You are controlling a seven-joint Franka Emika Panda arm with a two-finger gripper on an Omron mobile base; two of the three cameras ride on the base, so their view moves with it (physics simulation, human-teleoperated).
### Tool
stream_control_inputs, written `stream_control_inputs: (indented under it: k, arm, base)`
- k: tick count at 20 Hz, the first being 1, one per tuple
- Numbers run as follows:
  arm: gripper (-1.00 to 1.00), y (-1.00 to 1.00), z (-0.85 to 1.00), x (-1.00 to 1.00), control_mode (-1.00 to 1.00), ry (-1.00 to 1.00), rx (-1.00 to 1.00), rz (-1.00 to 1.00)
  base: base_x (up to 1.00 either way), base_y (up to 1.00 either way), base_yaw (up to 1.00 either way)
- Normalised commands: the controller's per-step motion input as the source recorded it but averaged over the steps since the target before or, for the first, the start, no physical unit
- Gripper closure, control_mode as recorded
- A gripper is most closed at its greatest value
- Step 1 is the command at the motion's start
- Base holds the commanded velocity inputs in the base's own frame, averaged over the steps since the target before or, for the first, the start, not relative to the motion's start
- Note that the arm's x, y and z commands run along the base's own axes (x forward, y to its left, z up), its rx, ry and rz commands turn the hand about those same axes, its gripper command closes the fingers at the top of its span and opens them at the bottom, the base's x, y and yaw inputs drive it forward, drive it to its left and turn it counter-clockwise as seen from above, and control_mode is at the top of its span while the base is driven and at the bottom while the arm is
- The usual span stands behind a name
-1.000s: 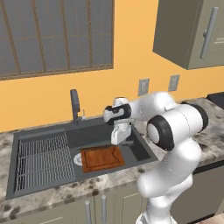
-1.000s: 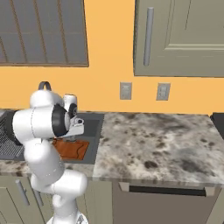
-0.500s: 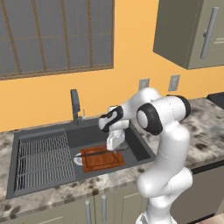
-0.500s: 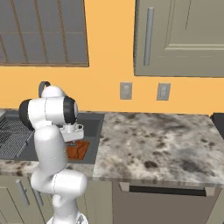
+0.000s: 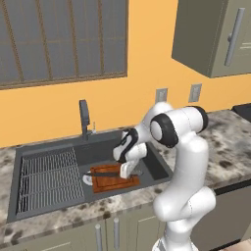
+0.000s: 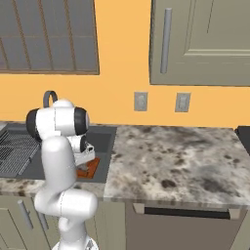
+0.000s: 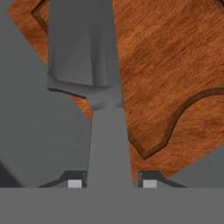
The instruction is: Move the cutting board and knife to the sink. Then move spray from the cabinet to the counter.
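Much of what I hold is cut off: in the hand view the knife [image 7: 94, 87] runs up and away from my fingertips [image 7: 75, 181], its handle passing between them and its dark blade leaving the top edge, so the point is out of sight. My gripper [image 5: 125, 170] is closed on that handle, a finger on each side. From the left base view the blade reads as a thin dark strip reaching out to the left of my fingers. The cutting board [image 7: 175, 74] lies directly beneath and beyond them, its grooved edge and notch just to one side, flat on the floor of the sink [image 5: 29, 152]. In the right base view my own white arm covers most of the board [image 6: 87, 168]; one reddish corner peeks out. I am folded forward and down, elbow high, wrist bent, hand pointing into the basin, the faucet [image 5: 84, 117] behind my fingers.
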Motion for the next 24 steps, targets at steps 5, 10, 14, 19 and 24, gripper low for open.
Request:
stream_control_inputs:
  k: [5,10,14,19,24]
  arm:
    - [1.0,0.0,-0.37,0.13,-1.0,-0.21,0.0,0.0]
    - [-1.0,0.04,-0.14,0.07,-1.0,-0.16,0.0,0.0]
    - [-1.0,0.06,0.02,0.04,-1.0,-0.13,0.0,0.0]
    - [-1.0,0.0,0.52,-0.02,-1.0,-0.13,0.03,0.0]
    - [-1.0,-0.01,0.97,-0.25,-1.0,-0.05,0.11,-0.02]
  base:
    - [0.0,0.0,0.0]
    - [0.0,0.0,0.0]
    - [0.0,0.0,0.0]
    - [0.0,0.0,0.0]
    - [0.0,0.0,0.0]
